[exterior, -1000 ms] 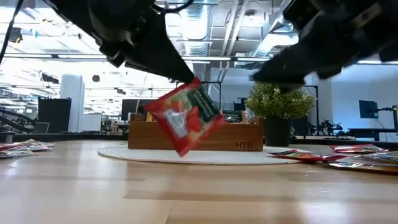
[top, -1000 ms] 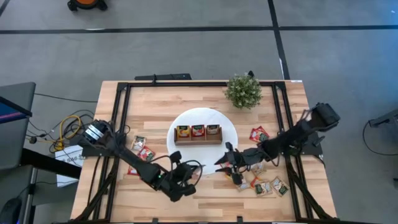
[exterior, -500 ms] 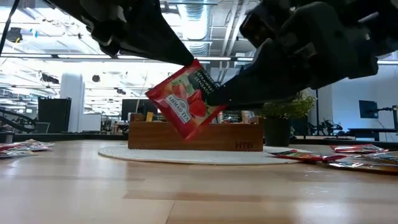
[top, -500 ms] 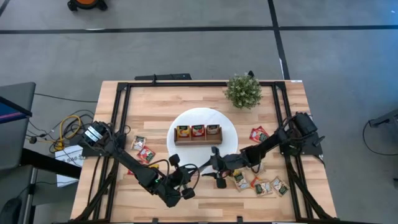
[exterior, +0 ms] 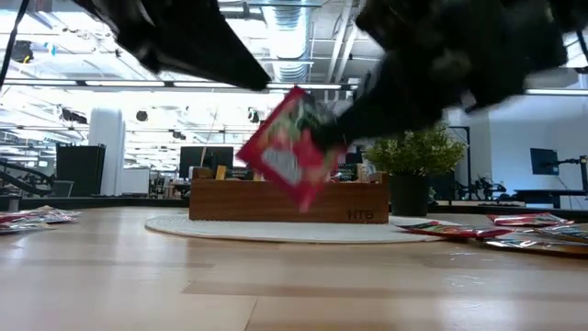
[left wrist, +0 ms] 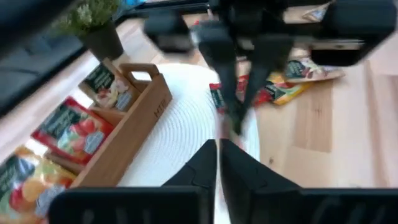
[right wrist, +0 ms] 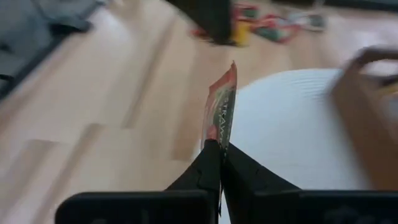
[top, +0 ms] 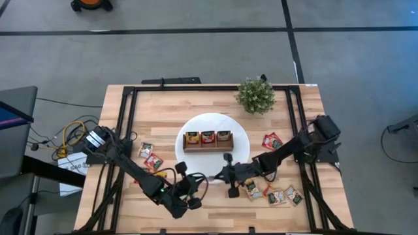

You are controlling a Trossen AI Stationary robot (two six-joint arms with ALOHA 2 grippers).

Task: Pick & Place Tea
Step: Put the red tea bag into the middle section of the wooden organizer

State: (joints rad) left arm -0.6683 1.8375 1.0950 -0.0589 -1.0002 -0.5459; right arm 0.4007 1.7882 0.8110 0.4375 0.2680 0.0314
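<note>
"HTB" mark on wooden box [exterior: 360, 214]

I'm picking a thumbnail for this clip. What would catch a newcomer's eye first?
A red tea sachet hangs in mid-air above the table's front middle, pinched edge-on by the shut right claw, with the left claw shut close beside it. Behind it, a wooden box holding sachets sits on the white disc at the centre. More sachets lie scattered on the table's right side.
</note>
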